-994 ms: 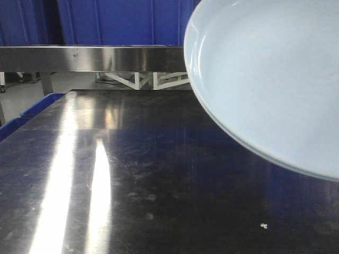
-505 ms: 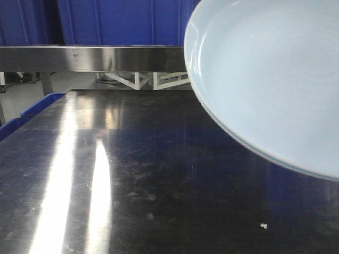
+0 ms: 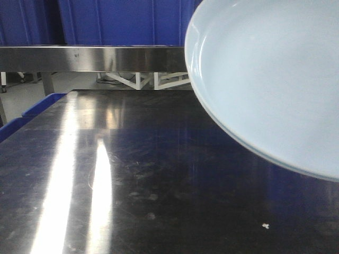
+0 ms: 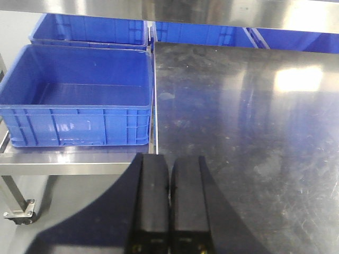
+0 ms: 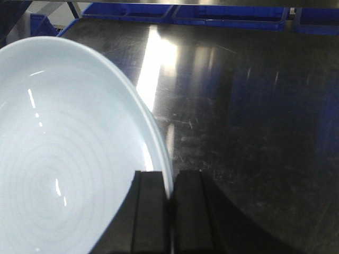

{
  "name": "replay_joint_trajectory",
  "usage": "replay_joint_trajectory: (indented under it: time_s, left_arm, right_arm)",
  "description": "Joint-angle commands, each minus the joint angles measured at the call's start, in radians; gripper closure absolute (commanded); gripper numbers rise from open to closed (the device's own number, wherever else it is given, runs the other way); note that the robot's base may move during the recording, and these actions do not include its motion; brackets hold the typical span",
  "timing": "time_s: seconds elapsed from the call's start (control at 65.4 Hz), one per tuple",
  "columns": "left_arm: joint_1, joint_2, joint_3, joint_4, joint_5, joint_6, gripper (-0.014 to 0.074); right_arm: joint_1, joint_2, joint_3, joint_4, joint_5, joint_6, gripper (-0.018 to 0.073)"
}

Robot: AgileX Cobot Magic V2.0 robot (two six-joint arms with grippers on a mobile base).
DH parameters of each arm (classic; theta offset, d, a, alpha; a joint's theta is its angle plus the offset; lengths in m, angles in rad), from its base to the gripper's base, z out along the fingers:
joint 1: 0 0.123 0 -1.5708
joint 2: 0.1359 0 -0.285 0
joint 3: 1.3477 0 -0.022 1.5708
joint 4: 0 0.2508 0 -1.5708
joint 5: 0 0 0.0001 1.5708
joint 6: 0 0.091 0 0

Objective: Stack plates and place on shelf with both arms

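Item, pale blue-white plate point(image 5: 63, 159): right gripper point(image 5: 170, 185) is pinching its near rim and holding it raised over the right of the steel counter point(image 5: 254, 106), where a slow, level carry is looking wise; left gripper point(image 4: 169, 182), jaws together and empty, is hovering at the counter's left edge.

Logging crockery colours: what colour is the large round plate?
The large round glossy plate is pale bluish-white, clearest in the right wrist view.

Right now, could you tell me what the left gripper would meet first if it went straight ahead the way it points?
Probably the steel table, near its edge beside the blue crate. The left gripper is shut and empty. Depth is unclear.
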Motion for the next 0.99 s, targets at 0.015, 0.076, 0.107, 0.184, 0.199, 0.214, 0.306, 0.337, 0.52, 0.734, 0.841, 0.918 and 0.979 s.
replay_joint_trajectory:
  time_s: [0.015,0.076,0.107,0.184,0.199,0.214,0.306,0.337,0.52,0.734,0.841,0.918,0.979]
  left_arm:
    - [-0.005,0.000,-0.031,-0.004,-0.087,-0.002,0.0509]
    - [-0.005,0.000,-0.031,-0.004,-0.087,-0.002,0.0509]
    - [-0.005,0.000,-0.031,-0.004,-0.087,-0.002,0.0509]
    - [-0.005,0.000,-0.031,-0.004,-0.087,-0.002,0.0509]
    - [-0.005,0.000,-0.031,-0.004,-0.087,-0.002,0.0508]
    - [-0.005,0.000,-0.031,-0.004,-0.087,-0.002,0.0509]
    - [-0.005,0.000,-0.031,-0.004,-0.087,-0.002,0.0509]
    - [-0.005,0.000,-0.031,-0.004,-0.087,-0.002,0.0509]
    - [-0.005,0.000,-0.031,-0.004,-0.087,-0.002,0.0509]
    - [-0.005,0.000,-0.031,-0.004,-0.087,-0.002,0.0509]
    - [-0.005,0.000,-0.031,-0.004,-0.087,-0.002,0.0509]
    - [-0.005,0.000,-0.031,-0.004,-0.087,-0.002,0.0509]
    - [-0.005,0.000,-0.031,-0.004,-0.087,-0.002,0.0508]
  right_arm:
    - [-0.005,-0.001,-0.030,0.004,-0.100,-0.003,0.0544]
    - [-0.005,-0.001,-0.030,0.004,-0.100,-0.003,0.0544]
    - [-0.005,-0.001,-0.030,0.004,-0.100,-0.003,0.0544]
    - [-0.005,-0.001,-0.030,0.004,-0.100,-0.003,0.0544]
    - [-0.005,-0.001,-0.030,0.004,-0.100,-0.003,0.0544]
    - [-0.005,-0.001,-0.030,0.004,-0.100,-0.003,0.0544]
    - [-0.005,-0.001,-0.030,0.004,-0.100,-0.003,0.0544]
    - [-0.005,-0.001,-0.030,0.004,-0.100,-0.003,0.0544]
    - [-0.005,-0.001,-0.030,0.004,-0.100,-0.003,0.0544]
    - [-0.005,-0.001,-0.030,0.004,-0.100,-0.003,0.0544]
    - [-0.005,-0.001,-0.030,0.004,-0.100,-0.003,0.0544]
    - [-0.005,-0.001,-0.030,0.004,-0.100,-0.003,0.0544]
    - [-0.005,-0.001,-0.030,0.004,-0.100,-0.003,0.0544]
